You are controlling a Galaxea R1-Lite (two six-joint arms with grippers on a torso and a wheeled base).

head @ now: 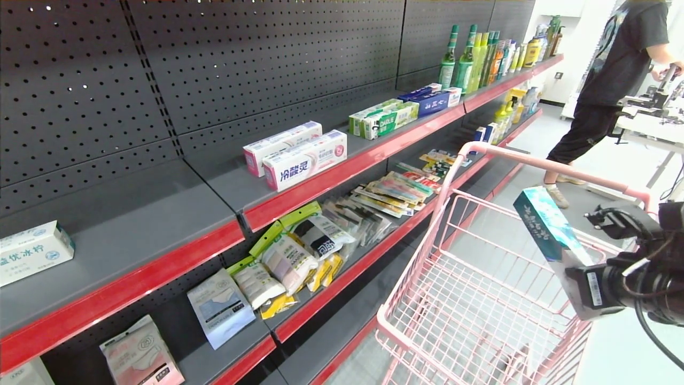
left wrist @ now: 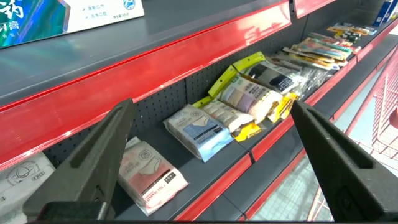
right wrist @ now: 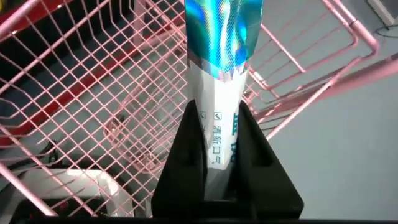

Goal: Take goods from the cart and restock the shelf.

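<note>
R gripper clamped on 1 teal box, held tilted over pink cart, clear of its wire floor. L gripper spread wide, empty, facing packets on lower tier. On shelf: 2 pink-white boxes touching, 1 white box at left end.

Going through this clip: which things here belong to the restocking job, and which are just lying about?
Job:
teal box, held in the right gripper
pink cart
shelf
left gripper, open by the lower shelf

Lying about:
pink toothpaste boxes
green bottles
mask packs
toothbrush packs
</note>
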